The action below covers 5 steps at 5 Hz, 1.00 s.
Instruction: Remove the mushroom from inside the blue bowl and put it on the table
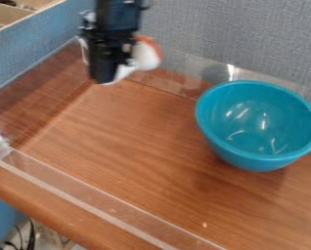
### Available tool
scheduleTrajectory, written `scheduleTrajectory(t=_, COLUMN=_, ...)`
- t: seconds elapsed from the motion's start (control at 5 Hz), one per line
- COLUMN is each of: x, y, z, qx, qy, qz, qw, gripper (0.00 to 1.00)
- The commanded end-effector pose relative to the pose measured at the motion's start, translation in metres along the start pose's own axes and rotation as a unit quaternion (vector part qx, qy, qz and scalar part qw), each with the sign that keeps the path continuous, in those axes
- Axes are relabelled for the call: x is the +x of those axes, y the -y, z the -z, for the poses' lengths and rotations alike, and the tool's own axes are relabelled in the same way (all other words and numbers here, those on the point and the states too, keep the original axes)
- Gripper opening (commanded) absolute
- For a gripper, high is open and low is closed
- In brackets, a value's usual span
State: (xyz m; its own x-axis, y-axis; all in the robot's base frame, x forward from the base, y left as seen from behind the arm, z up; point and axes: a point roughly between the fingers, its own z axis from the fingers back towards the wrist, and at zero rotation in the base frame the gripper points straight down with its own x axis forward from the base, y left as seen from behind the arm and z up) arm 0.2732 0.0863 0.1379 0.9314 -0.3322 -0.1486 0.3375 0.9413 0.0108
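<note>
Camera: black gripper (119,66) clamped on rounded cream-and-orange mushroom (144,54); glossy round teal blue bowl (259,124); wood-grain table (119,146).

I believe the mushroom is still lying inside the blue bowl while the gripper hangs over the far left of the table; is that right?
Not quite. The camera view shows the blue bowl holding nothing; the mushroom is clamped in the gripper above the table. The gripper does hang over the far left of the table.
</note>
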Motion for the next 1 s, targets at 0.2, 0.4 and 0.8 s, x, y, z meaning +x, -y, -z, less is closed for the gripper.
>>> scheduleTrajectory(t=0.2, x=-0.009, y=0.007, z=0.002, qx=0.024, qy=0.011, qz=0.02, qw=0.9994, gripper=0.0)
scheduleTrajectory(t=0.4, x=-0.003, y=0.014, z=0.007, qx=0.027, qy=0.01, qz=0.039, qw=0.9988, gripper=0.0)
scheduleTrajectory(t=0.8, x=0.005, y=0.017, z=0.024, qx=0.028, qy=-0.002, qz=0.043, qw=0.9987, gripper=0.0)
